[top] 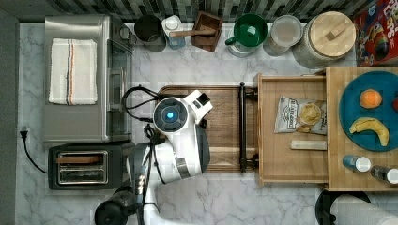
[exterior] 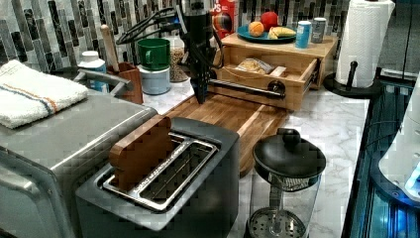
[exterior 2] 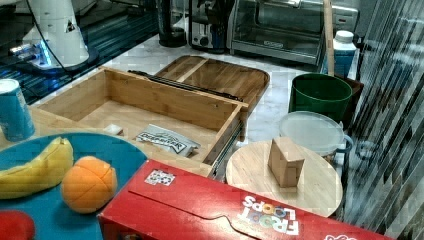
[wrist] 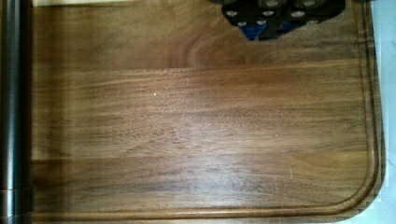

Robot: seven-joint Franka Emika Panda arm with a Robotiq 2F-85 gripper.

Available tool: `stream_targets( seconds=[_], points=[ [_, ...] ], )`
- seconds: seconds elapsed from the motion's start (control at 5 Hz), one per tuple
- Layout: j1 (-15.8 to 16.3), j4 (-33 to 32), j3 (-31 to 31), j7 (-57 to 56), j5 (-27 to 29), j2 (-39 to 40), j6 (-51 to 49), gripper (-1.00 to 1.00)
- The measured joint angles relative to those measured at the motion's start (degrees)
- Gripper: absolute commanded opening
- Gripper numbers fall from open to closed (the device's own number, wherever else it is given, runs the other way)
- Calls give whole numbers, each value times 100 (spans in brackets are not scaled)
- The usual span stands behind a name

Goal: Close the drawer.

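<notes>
The drawer (top: 281, 164) is a shallow light-wood box standing pulled out from under the butcher-block top (top: 335, 140), toward the top view's left. It holds a snack bag (top: 300, 115) and a small pale bar (top: 308, 145). Its black bar handle (top: 242, 126) runs across the front, over the edge of a dark wooden tray (top: 225, 126). In the left view my gripper (exterior: 200, 96) points straight down well above the tray (exterior: 233, 116), a short way in front of the handle (exterior: 242, 87) and not touching it. The wrist view shows the fingertips (wrist: 275, 21) together and empty, with the handle (wrist: 14, 102) at the picture's edge.
A toaster (top: 84, 166), a toaster oven (top: 84, 79) and a glass press pot (exterior: 285, 183) stand on the far side of the arm (top: 180, 136) from the drawer. A green mug (top: 248, 30), jars and a cereal box (exterior 2: 225, 210) line the backsplash. A paper towel roll (exterior: 366, 39) stands beside the block.
</notes>
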Motion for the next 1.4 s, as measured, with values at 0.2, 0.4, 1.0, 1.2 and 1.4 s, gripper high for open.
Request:
stream_targets(
  seconds=[0.2,0.4,1.0,1.2,1.4],
  points=[
    [-134,-56,-58,-347,-151,137,28,-100],
    [-326,-190,-107,-730,-366,164,417,-100],
    [-895,-246,-604,-1662,-967,212,814,-100],
    [-1086,-246,-681,-1998,-964,327,1105,-100],
    [-1197,-325,-678,-2274,-963,406,1463,-100]
  ],
)
